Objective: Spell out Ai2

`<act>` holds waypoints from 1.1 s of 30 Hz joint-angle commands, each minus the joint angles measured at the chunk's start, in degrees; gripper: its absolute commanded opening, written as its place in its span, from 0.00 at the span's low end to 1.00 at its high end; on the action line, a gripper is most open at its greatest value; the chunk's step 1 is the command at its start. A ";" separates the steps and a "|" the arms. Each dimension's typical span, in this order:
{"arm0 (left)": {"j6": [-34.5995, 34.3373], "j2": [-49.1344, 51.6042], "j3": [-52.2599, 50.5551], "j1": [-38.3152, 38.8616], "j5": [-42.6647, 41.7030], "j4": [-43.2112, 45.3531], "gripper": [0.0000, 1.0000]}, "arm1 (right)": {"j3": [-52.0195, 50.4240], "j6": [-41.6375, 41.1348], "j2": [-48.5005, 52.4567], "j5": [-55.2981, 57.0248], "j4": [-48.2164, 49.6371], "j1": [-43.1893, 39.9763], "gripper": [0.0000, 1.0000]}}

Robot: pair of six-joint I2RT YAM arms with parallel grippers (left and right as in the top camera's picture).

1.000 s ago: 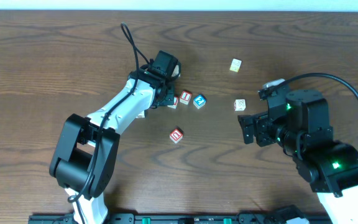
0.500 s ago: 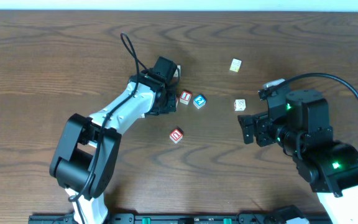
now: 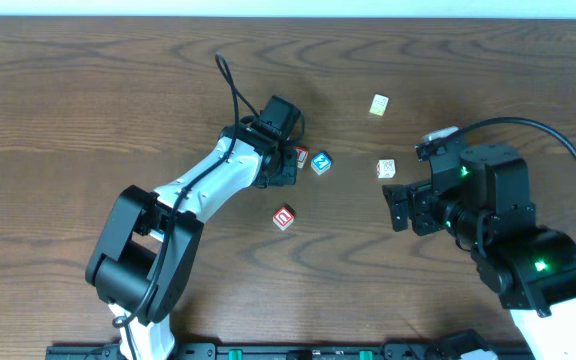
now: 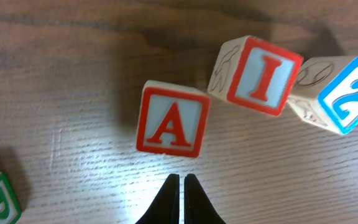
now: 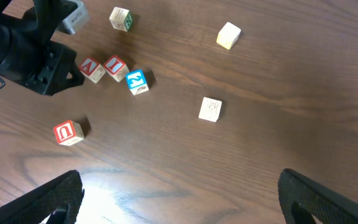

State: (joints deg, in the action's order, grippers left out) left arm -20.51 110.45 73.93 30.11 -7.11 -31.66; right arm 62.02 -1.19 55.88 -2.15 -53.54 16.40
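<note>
Three letter blocks lie in a rough row on the wooden table: a red A block (image 4: 169, 120), a red I block (image 4: 257, 76) tilted beside it, and a blue 2 block (image 4: 340, 93) touching the I. They also show in the right wrist view: A (image 5: 92, 69), I (image 5: 115, 66), 2 (image 5: 137, 81). My left gripper (image 4: 182, 178) is shut and empty, its tips just in front of the A block. In the overhead view it (image 3: 282, 168) covers the A; the I (image 3: 302, 155) and the 2 (image 3: 320, 162) show. My right gripper (image 5: 185, 199) is open, empty and away from the blocks.
A red U block (image 3: 284, 216) lies below the row. A green-lettered block (image 5: 120, 18) sits behind the left arm. Two pale blocks (image 3: 379, 104) (image 3: 386, 168) lie to the right, near my right gripper (image 3: 400, 205).
My left gripper has moved right along the table and now covers the A block from overhead. The right arm has not moved.
</note>
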 commanded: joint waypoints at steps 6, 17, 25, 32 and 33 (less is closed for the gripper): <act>1.22 1.20 -0.33 -0.17 0.66 2.27 0.06 | 0.04 0.63 -0.04 -0.26 -0.04 -0.28 0.99; 1.27 1.64 -0.33 -0.13 0.98 0.42 0.06 | 0.04 0.63 -0.04 -0.26 -0.04 -0.28 0.99; 3.23 1.95 -0.35 -0.09 3.08 2.84 0.06 | 0.04 0.63 -0.04 -0.26 -0.04 -0.28 0.99; 3.21 3.43 -0.33 -0.09 2.58 3.15 0.06 | 0.04 0.63 -0.04 -0.26 -0.04 -0.28 0.99; 3.19 3.43 -0.33 -0.09 2.58 3.13 0.06 | 0.04 0.63 -0.04 -0.26 -0.04 -0.28 0.99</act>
State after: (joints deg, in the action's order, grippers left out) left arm -18.09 111.24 73.93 30.11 -5.37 -28.23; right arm 62.02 -1.19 55.88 -2.15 -53.54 16.40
